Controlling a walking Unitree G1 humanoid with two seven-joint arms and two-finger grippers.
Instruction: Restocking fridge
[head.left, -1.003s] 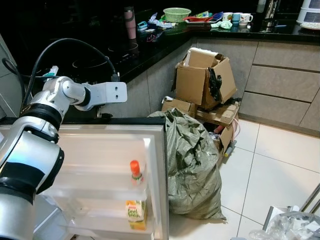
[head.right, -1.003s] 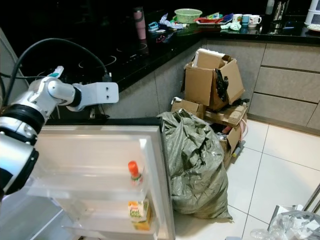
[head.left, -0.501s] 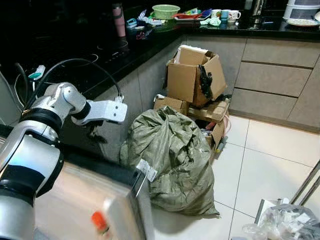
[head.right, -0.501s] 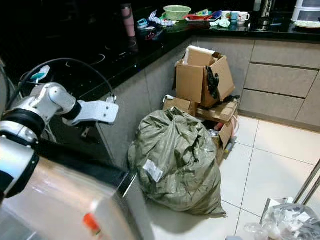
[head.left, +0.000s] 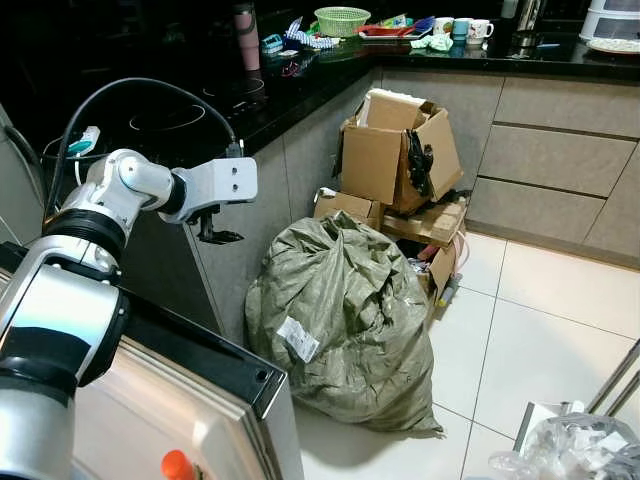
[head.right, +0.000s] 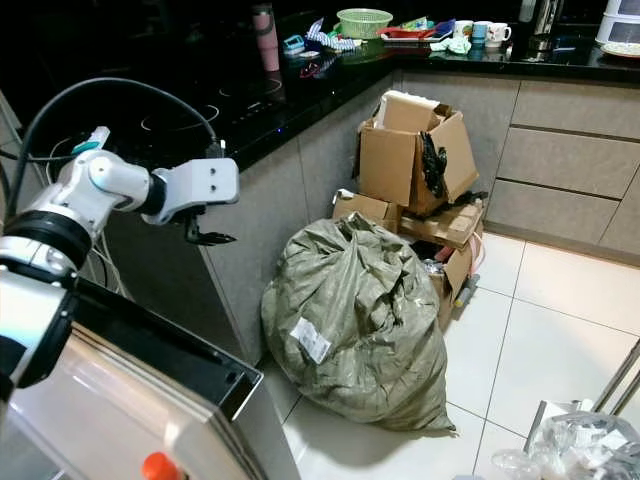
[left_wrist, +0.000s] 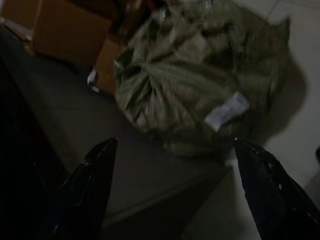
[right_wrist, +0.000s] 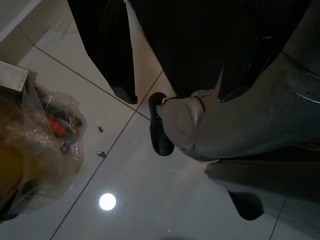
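- The left hand (head.left: 216, 232) is raised in front of the dark cabinet face below the black table (head.left: 300, 85); in the left wrist view its two black fingers (left_wrist: 87, 185) stand wide apart, with nothing between them.
- The white fridge door (head.right: 120, 400) is in the foreground, under the left arm, with an orange bottle cap (head.right: 158, 466) showing at its lower edge.
- A large olive-green woven sack (head.left: 345, 315) sits on the white tiled floor (head.left: 540, 330), beside stacked brown cardboard boxes (head.left: 400, 150).
- The right hand (right_wrist: 180, 75) hangs over the floor near a clear plastic bag (right_wrist: 35, 145); I cannot tell its finger state.
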